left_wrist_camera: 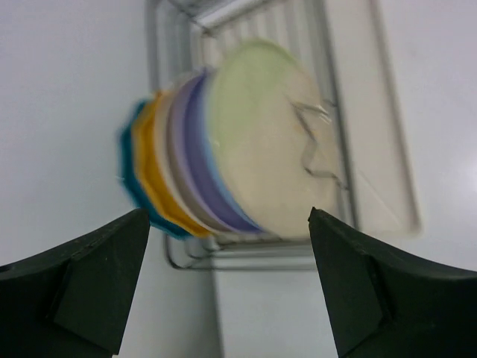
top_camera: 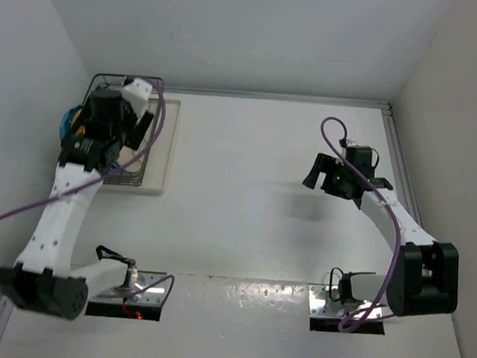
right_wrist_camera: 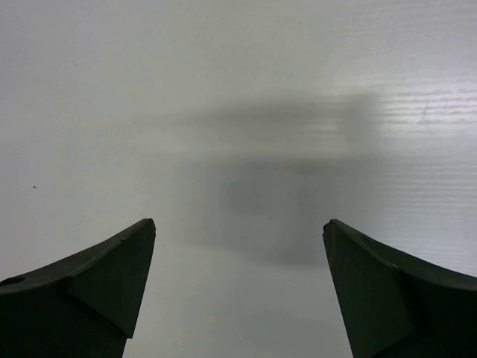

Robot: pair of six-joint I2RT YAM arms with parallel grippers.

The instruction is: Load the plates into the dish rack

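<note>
Several plates stand on edge, packed side by side, in the dark wire dish rack [left_wrist_camera: 223, 257]. From left to right they are the teal plate [left_wrist_camera: 130, 179], the orange plate [left_wrist_camera: 153, 186], a cream one, the lavender plate [left_wrist_camera: 195, 149], a light blue edge, and the cream-and-pale-green plate [left_wrist_camera: 261, 134] in front. My left gripper [left_wrist_camera: 229, 216] is open and empty, just short of the stack. In the top view it [top_camera: 127, 132] hovers over the rack [top_camera: 116, 170] at the far left. My right gripper [top_camera: 314, 174] is open and empty over bare table, as the right wrist view [right_wrist_camera: 238, 224] also shows.
The cream drip tray [top_camera: 165, 145] lies under the rack and sticks out on its right side; it also shows in the left wrist view [left_wrist_camera: 380, 149]. White walls close in the table at the back and on both sides. A purple cable loops beside each arm.
</note>
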